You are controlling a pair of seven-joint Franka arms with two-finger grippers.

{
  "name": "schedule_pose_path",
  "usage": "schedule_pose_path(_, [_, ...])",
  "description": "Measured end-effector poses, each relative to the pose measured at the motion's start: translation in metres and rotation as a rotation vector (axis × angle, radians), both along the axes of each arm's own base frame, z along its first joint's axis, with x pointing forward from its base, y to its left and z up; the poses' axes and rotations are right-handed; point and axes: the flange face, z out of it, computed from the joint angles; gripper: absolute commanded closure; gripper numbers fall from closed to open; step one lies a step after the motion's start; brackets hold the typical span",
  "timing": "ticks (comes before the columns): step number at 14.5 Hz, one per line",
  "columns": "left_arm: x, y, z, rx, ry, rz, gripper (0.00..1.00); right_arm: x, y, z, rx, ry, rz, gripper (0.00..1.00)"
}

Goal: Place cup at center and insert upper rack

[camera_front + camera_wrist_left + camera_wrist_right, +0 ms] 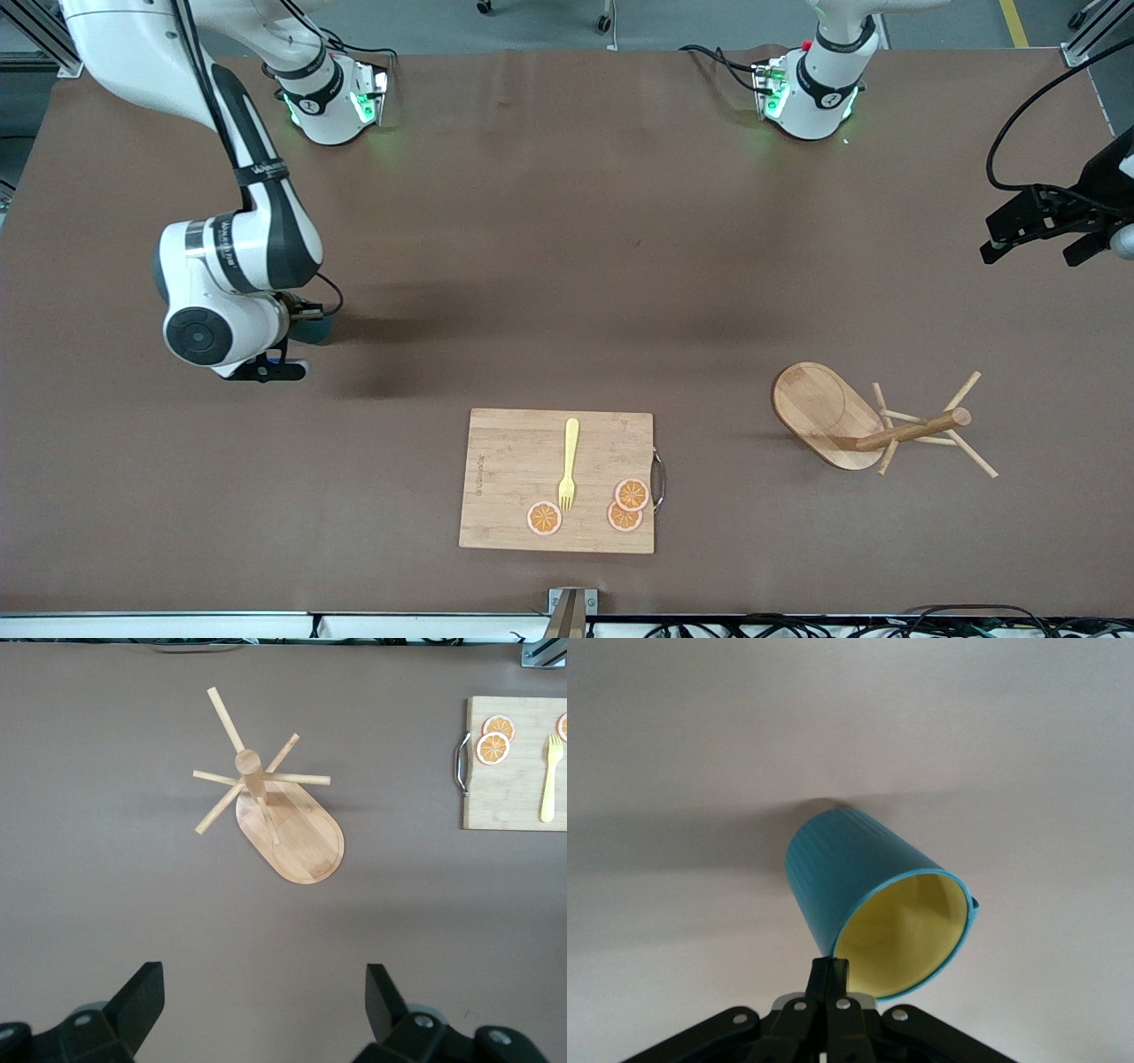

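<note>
Right wrist view: ribbed teal cup (pixel 859 877)

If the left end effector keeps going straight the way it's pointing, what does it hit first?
Probably bare table. The open left end effector points down at brown surface short of the mug tree; nothing else shows in its line, though depth is uncertain.

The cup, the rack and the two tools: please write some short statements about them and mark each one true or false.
1. The right tool is shut on the cup. True.
2. The left tool holds the upper rack. False: it is open, over bare table.
3. The upper rack stands upright on its base. True.
4. The fork lies on the table. False: it lies on the cutting board.
</note>
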Motion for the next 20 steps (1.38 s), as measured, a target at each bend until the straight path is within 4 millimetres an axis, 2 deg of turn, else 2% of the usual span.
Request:
schedule_pose_path(4, [0.0, 0.0, 0.0, 0.0, 0.0, 0.0, 0.0, 0.007, 0.023, 0.035, -0.005, 0.016, 0.025, 1.0])
schedule_pose_path(6, [0.0, 0.0, 0.0, 0.0, 0.0, 0.0, 0.0, 0.008, 0.053, 0.054, 0.0, 0.002, 0.063, 1.0])
schedule_pose_path(9, [0.0, 0.0, 0.0, 0.0, 0.0, 0.0, 0.0, -0.005, 0.119, 0.067, -0.014, -0.035, 0.109, 1.0])
schedule_pose_path(15, [0.0, 0.0, 0.0, 0.0, 0.0, 0.0, 0.0, -0.051, 0.247, 0.087, 0.034, -0.087, 0.254, 1.0])
schedule_pose_path(17, [0.0, 0.0, 0.0, 0.0, 0.0, 0.0, 0.0, -0.069, 0.293, 0.082, 0.028, -0.11, 0.29, 1.0])
schedule_pose_path(20, [0.0, 0.0, 0.0, 0.0, 0.0, 0.0, 0.0, -0.096, 0.368, 0.056, 0.006, -0.169, 0.296, 1.0])
